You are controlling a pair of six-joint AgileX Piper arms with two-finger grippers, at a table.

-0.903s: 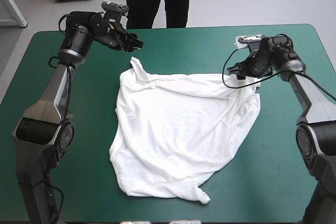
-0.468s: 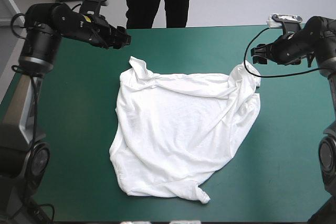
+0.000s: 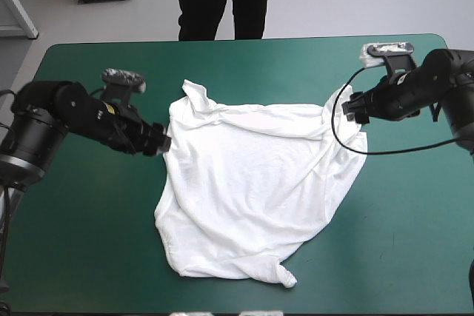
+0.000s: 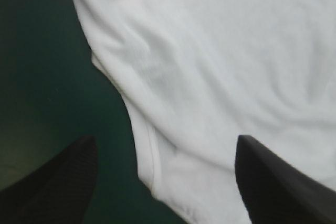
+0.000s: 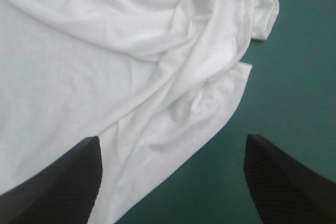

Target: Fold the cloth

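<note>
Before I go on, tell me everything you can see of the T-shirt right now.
The T-shirt is white, thin soft fabric, lying spread but wrinkled on the teal-green cover, roughly mid-table. A fold ridge runs across its far part; one corner bunches toward the table's near edge, another peaks at the far left. The open left tool is at its left hem, the open right tool at its rumpled far-right corner; neither grips it.
</note>
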